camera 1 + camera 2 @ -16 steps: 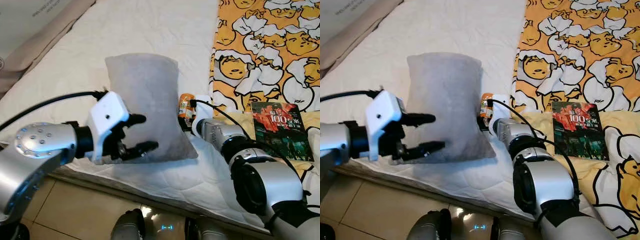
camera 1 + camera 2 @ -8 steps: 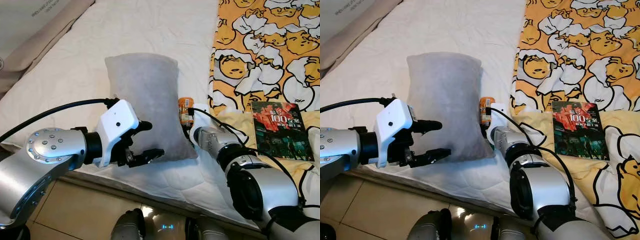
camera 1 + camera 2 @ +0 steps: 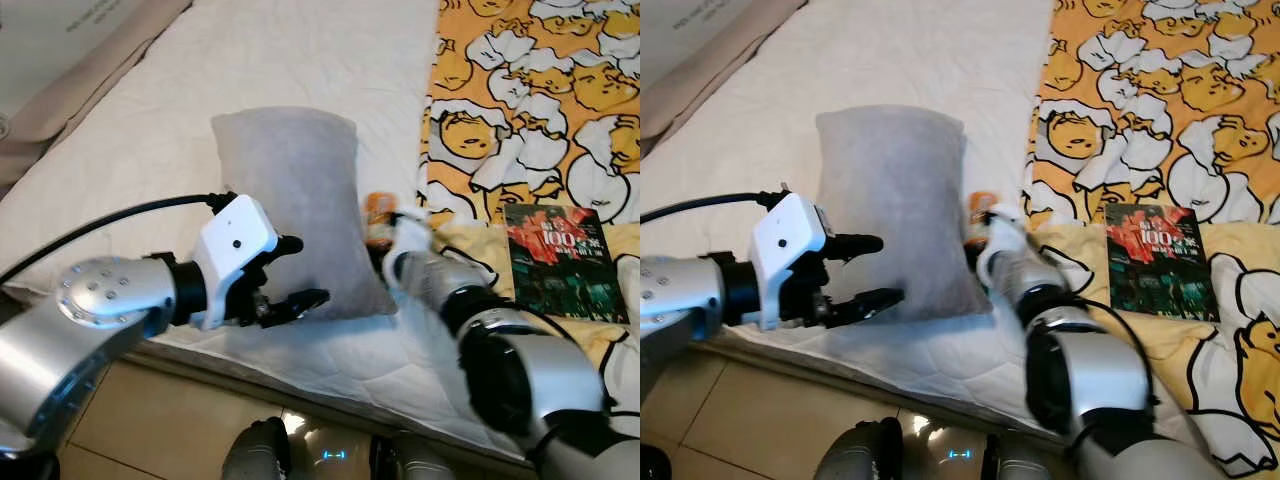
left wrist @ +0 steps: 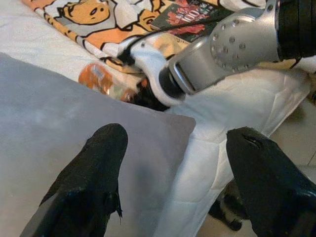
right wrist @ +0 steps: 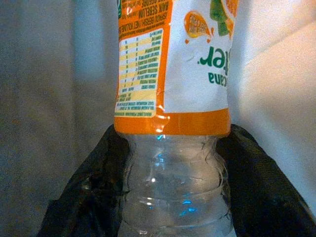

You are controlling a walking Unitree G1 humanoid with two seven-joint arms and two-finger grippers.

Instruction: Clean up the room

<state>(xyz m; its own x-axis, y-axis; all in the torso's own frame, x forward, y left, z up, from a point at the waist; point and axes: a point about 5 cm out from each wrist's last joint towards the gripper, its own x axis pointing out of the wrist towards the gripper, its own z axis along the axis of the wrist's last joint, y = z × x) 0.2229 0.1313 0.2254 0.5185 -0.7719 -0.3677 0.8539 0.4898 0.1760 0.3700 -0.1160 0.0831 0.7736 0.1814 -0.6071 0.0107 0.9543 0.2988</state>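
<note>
My right gripper (image 5: 170, 182) is pinching an orange-labelled plastic bottle (image 5: 170, 98). My left gripper (image 3: 290, 275) is hovering spread wide at the grey pillow (image 3: 295, 200).

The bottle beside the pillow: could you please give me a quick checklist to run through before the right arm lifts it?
1. Right gripper fingers on both sides of the bottle: ok.
2. Grip firm enough to hold: cannot tell.
3. Bottle empty: looks clear, ok.
4. Left gripper open, off the bottle, at the pillow's near corner: ok.
5. Book apart from the lift path: ok.
</note>
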